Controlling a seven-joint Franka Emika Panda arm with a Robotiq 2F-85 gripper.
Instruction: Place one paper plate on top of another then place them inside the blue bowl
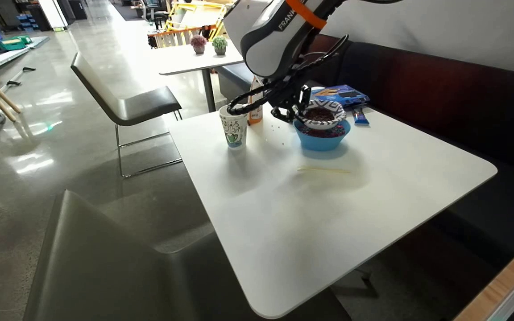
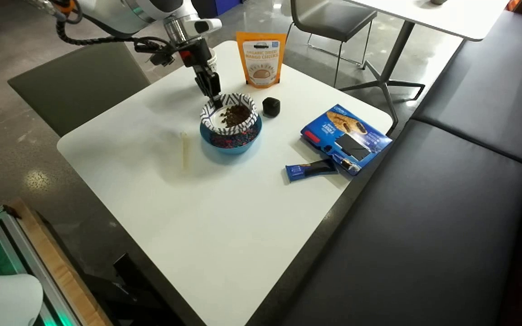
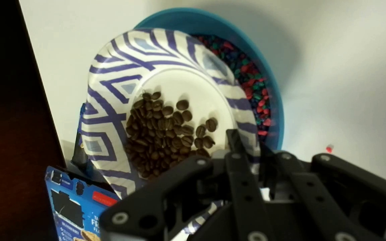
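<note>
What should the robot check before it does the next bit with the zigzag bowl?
1. Gripper pinching the rim of the zigzag bowl: ok.
2. Coffee beans inside the zigzag bowl: ok.
3. Zigzag bowl level: not ok, it looks tilted, beans bunched to one side.
4. Blue bowl upright on the table: ok.
5. Zigzag bowl touching the blue bowl: cannot tell.
6. Second paper bowl stacked underneath: cannot tell.
</note>
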